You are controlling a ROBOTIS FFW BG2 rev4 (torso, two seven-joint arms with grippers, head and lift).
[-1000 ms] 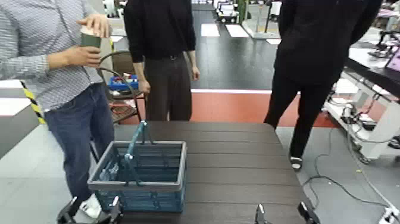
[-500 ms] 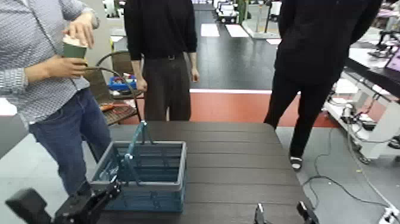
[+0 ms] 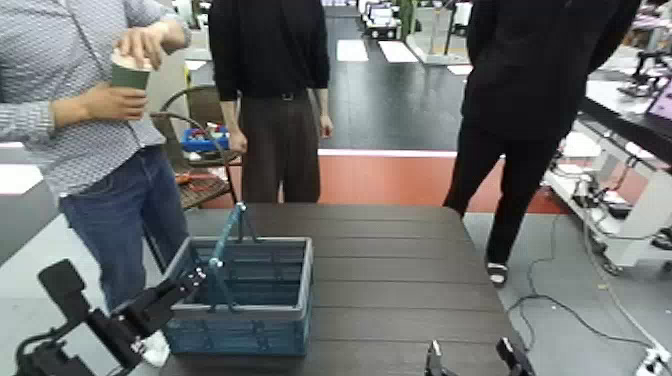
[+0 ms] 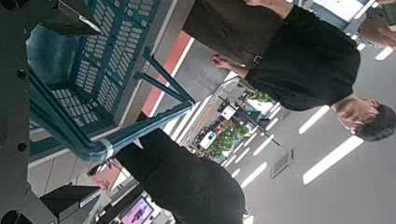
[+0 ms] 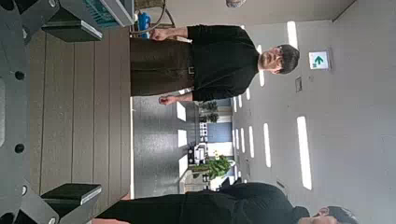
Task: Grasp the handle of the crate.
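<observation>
My left fingers [image 4: 91,110] stand wide apart at the crate's left side, close to the near end of its handle [image 3: 228,237]. I hold nothing in them; from the left wrist the slim teal bar shows in the gap between them, though I cannot tell whether either one touches it. The handle is arched up over the crate [image 3: 262,313], its bar running from the near side toward the far side, so from that left flank I meet it crosswise, which I judge suits a grip. My left arm is clearly the nearer one. I think the step in hand is lining up on the bar: a little more reach toward the crate's middle if needed, then closing. If I close off-centre, the hinged handle could swing away or slip.

My right fingers [image 3: 470,355] wait to the right of the crate, apart and empty.

The crate sits on the near left part of the dark slatted counter [image 3: 390,270], bare boards stretching to its right. Beyond the crate stands a person in black [image 3: 268,60]; another, holding a cup [image 3: 130,77], is off its far left, and a third dark-clothed person [image 3: 525,70] stands well to its right.
</observation>
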